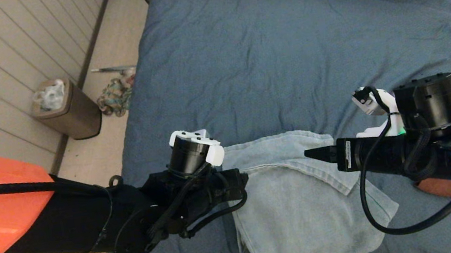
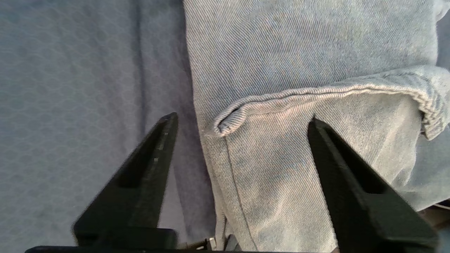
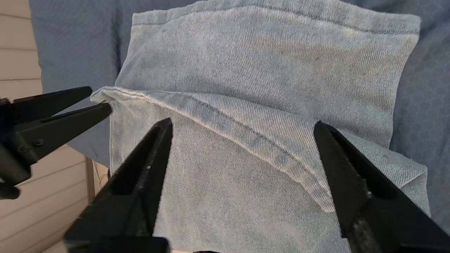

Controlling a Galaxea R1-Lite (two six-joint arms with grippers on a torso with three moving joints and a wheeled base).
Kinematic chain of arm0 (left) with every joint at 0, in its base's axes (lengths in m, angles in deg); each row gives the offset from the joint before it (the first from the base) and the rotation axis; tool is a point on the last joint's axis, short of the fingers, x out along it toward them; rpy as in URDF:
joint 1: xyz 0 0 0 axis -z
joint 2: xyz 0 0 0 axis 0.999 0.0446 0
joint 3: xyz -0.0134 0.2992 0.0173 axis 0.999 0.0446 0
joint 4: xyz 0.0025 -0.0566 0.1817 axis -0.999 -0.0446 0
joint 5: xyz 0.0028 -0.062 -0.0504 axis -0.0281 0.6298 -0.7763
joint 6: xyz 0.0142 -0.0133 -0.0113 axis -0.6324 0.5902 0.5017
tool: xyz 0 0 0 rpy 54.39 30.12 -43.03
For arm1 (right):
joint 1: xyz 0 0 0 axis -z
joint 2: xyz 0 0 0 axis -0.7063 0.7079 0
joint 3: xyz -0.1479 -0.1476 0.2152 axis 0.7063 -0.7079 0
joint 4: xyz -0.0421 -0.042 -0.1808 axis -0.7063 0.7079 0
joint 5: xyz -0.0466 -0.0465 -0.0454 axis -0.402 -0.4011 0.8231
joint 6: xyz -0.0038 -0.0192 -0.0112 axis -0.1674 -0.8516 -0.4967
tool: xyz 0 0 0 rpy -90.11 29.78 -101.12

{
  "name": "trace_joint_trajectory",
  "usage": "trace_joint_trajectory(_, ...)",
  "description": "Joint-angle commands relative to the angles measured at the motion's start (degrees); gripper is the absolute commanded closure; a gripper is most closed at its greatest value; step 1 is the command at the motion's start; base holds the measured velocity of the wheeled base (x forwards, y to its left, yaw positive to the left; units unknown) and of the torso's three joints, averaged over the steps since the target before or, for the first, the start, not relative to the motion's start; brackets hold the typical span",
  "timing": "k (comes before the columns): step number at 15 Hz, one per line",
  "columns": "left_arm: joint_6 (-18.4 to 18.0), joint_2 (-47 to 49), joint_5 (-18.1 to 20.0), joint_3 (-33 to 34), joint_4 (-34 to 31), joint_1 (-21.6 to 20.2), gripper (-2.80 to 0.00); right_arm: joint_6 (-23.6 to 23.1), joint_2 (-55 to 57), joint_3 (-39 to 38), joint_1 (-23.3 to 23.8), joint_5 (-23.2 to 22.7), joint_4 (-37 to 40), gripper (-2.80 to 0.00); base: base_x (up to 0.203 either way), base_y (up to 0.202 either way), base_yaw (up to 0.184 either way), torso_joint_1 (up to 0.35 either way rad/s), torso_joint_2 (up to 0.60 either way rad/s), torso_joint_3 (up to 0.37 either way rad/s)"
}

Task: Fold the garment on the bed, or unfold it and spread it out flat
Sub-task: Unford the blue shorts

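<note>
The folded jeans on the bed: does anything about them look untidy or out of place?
Yes. The top layer of the jeans lies askew: its hemmed edge runs diagonally across the layer beneath rather than matching its edges. Both the left gripper and the right gripper hover open over it.

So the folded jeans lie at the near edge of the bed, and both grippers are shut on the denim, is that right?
Not quite. The jeans do lie folded at the near edge of the bed, but neither gripper is shut on them. The wrist views show the left gripper and right gripper with jaws spread wide above the denim, holding nothing.
</note>
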Motion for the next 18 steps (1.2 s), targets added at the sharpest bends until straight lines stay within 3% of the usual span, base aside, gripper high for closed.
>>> trace_joint_trajectory(1,0.2,1.7,0.0,-0.6,0.2,0.1,-2.80,0.1,0.1,-0.2,0.0,0.0,-0.2,-2.80,0.000,0.000,0.000,0.000,0.00,0.000)
trace_joint_trajectory(2,0.2,2.3,0.0,-0.7,0.2,0.0,-2.80,0.1,0.0,-0.3,0.0,-0.1,-0.2,-2.80,0.000,0.000,0.000,0.000,0.00,0.000)
trace_joint_trajectory(3,0.3,2.6,-0.1,-0.7,0.8,0.1,0.00,0.1,0.0,-0.3,0.0,-0.1,-0.2,-2.80,0.000,0.000,0.000,0.000,0.00,0.000)
trace_joint_trajectory(9,0.1,2.9,-0.1,-0.9,1.7,0.1,0.00,0.1,0.1,-0.7,0.3,0.0,-0.3,-2.80,0.000,0.000,0.000,0.000,0.00,0.000)
trace_joint_trajectory(12,-0.1,4.1,-0.3,-0.4,5.1,0.4,0.00,-0.5,0.3,-1.6,0.9,0.2,-0.1,-2.80,0.000,0.000,0.000,0.000,0.00,0.000)
trace_joint_trajectory(18,0.3,3.0,-0.7,0.7,5.2,0.4,0.00,-6.2,-1.7,-8.3,1.5,3.5,0.4,-2.80,0.000,0.000,0.000,0.000,0.00,0.000)
